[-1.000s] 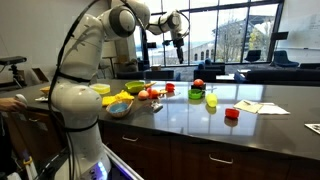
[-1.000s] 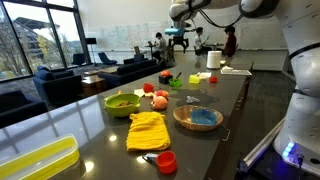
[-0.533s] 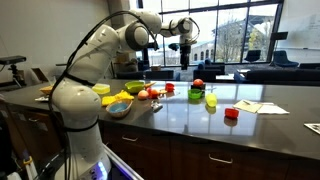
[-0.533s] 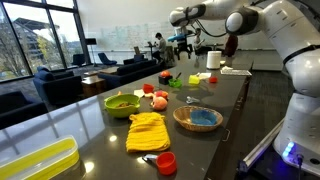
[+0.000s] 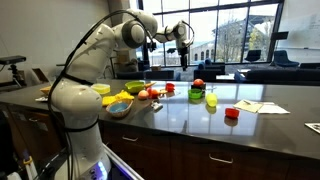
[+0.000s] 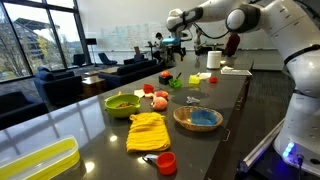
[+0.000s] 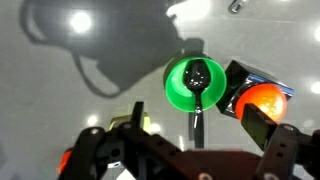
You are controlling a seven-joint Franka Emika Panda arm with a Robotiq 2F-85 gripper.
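Observation:
My gripper (image 5: 184, 60) hangs high above the dark counter, open and empty; it also shows in an exterior view (image 6: 178, 43). In the wrist view its two fingers (image 7: 197, 120) spread wide at the bottom edge. Straight below them stands a green cup (image 7: 185, 85) with a black spoon (image 7: 198, 76) in it, the handle pointing toward me. Next to the cup a red-orange tomato (image 7: 262, 100) lies on a black holder. Both exterior views show the green cup (image 5: 196, 94) (image 6: 176, 83) and the tomato (image 5: 198, 83) (image 6: 165, 76).
On the counter are a green bowl (image 6: 122, 103), a yellow cloth (image 6: 148, 130), a blue-lined bowl (image 6: 198, 119), a red cup (image 6: 166, 161), a yellow tray (image 6: 40, 160), a peach (image 6: 158, 101) and a white roll (image 6: 213, 59). Another red cup (image 5: 232, 113) and papers (image 5: 262, 107) lie further along.
The arm has lowered the gripper a little toward the green cup; it stays high and open. Nothing on the counter has moved.

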